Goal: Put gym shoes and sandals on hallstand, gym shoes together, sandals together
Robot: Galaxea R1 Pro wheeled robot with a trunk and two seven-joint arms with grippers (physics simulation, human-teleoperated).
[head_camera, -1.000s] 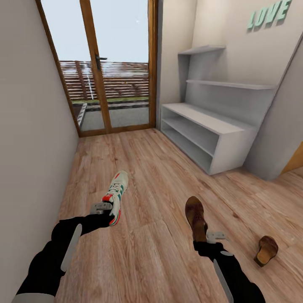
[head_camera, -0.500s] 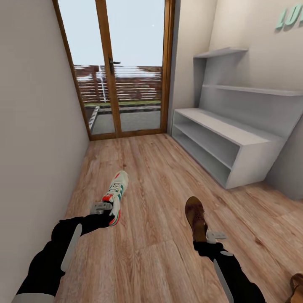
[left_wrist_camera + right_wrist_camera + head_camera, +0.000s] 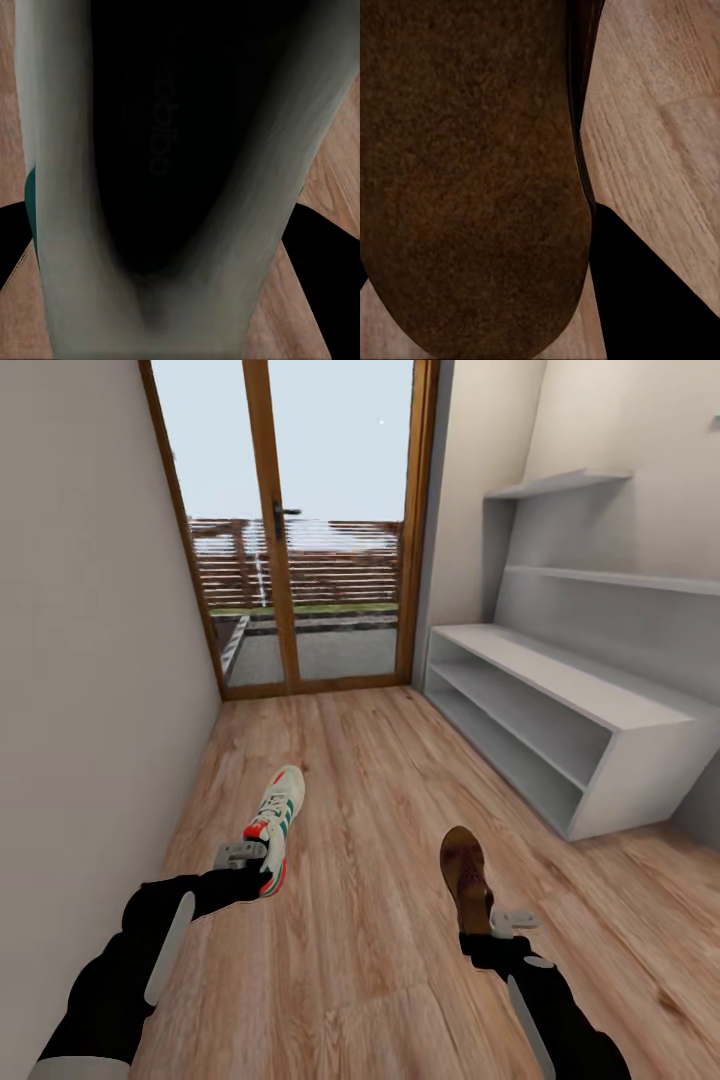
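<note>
My left gripper is shut on the heel of a white gym shoe with green stripes and red-orange patches, held above the corridor floor. In the left wrist view the shoe's dark inside and pale rim lie close to the camera. My right gripper is shut on the heel end of a brown sandal; its brown leather looms large in the right wrist view, with floor planks beside it. The pale grey hallstand, with a two-tier bench and floating shelves, stands along the right wall ahead.
A glass door in a wooden frame closes the corridor's far end. A plain wall runs close along the left. The hallstand's near corner juts into the floor on the right.
The whole picture has slid rightward, so the camera has moved. The hallstand now sits nearer the right edge, and the second sandal on the floor has left the view. Both arms keep their hold.
</note>
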